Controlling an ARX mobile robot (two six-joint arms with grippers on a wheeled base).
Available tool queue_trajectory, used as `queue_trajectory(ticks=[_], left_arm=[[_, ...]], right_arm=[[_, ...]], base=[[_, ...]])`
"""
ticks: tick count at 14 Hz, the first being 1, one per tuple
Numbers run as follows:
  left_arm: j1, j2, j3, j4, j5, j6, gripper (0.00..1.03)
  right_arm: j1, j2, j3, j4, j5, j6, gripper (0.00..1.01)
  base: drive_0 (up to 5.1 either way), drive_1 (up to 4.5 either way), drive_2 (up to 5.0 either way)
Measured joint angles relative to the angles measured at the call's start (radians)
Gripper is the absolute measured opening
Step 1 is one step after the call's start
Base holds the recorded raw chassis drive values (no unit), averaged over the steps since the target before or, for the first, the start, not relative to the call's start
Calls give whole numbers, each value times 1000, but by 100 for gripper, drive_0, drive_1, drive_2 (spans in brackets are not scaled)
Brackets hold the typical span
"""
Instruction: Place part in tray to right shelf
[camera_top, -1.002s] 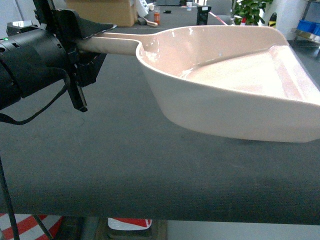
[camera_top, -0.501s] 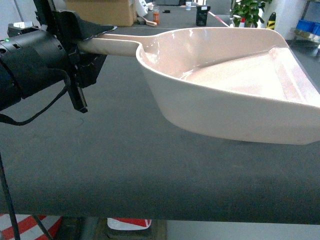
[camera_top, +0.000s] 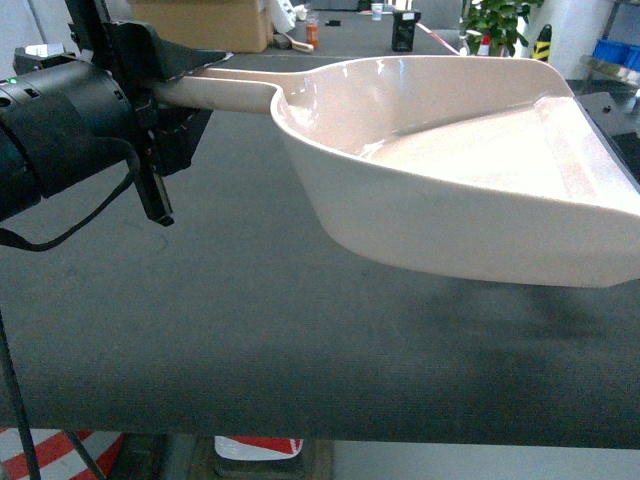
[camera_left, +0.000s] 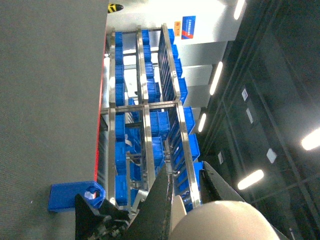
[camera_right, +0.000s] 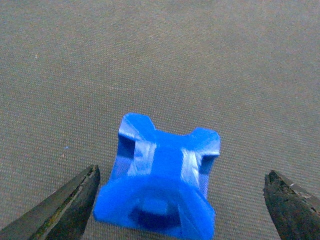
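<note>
Low in the right wrist frame, the right end effector straddles the ungrasped part, jaws spread; left end effector pinches the tray.

- The view is turned sideways — grey table fills the left side.
- The part, bright blue, lies on the table near its far edge.
- Beyond that edge stands the right shelf — steel rails, rows of blue crates.
- The left gripper closes on the tray handle at the bottom.
- Ceiling lights glow on the right.
</note>
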Motion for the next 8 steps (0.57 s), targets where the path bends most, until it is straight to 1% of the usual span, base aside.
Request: queue_trajectory(ticks=[1,2,3,4,5,6,7,8], left_arm=[[0,0,0,0,0,0,13],[0,0,0,0,-1,0,13],[0,0,0,0,0,0,13],[0,0,0,0,0,-1,13],[0,0,0,0,0,0,13],[0,0,0,0,0,-1,13],[0,0,0,0,0,0,13],[0,0,0,0,0,0,13]], right_arm=[[11,16,31,-32,14,38,90],[21,18,31,-24,23,66,77],[26,6,5,6,30,85,64],[22,-34,-50,26,45,113,52],[7,-114,-133,37,62,128,47],[-8,-222,-211,36,67,131,47],[-15,-378,-268,-15,61,132,47],[-3,-530,-280,-49,46,129,47]], base=[[0,0,0],[0,0,0],[0,0,0],[0,0,0],[0,0,0],[0,0,0],[0,0,0],[0,0,0]])
